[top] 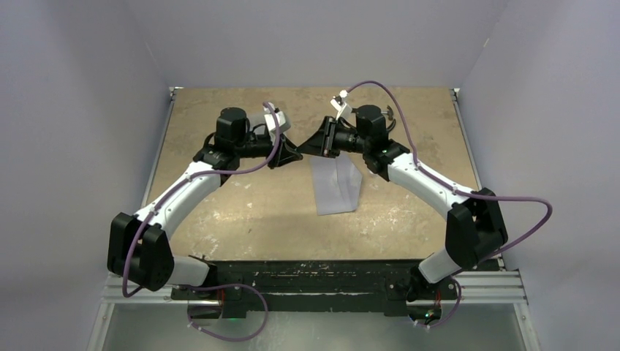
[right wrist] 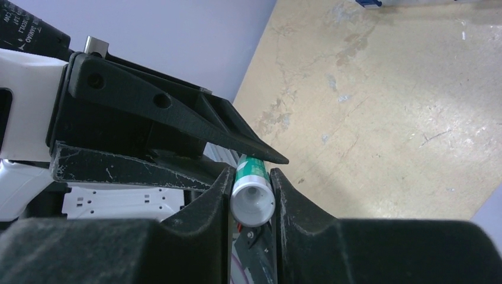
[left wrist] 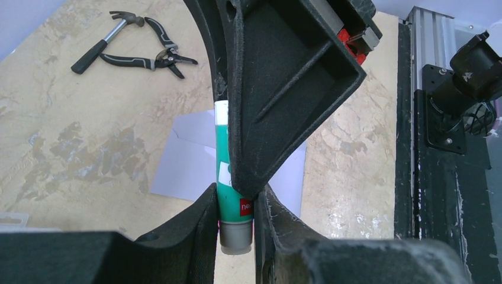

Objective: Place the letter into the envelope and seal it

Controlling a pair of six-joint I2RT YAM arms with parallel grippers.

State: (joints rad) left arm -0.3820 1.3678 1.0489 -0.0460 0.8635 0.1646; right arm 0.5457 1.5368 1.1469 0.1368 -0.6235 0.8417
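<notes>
Left claw and right claw both pinch one green tube above the envelope, which lies flat mid-desk with bare margins. Only the left wrist view fully shows hammer and pliers.

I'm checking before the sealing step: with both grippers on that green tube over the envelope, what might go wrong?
1. The left gripper and right gripper pinch the green tube only near its ends; if they pull apart, it may slip and fall.
2. The envelope lies unheld beneath, so a dropped tube or glue could shift or smear it.
</notes>
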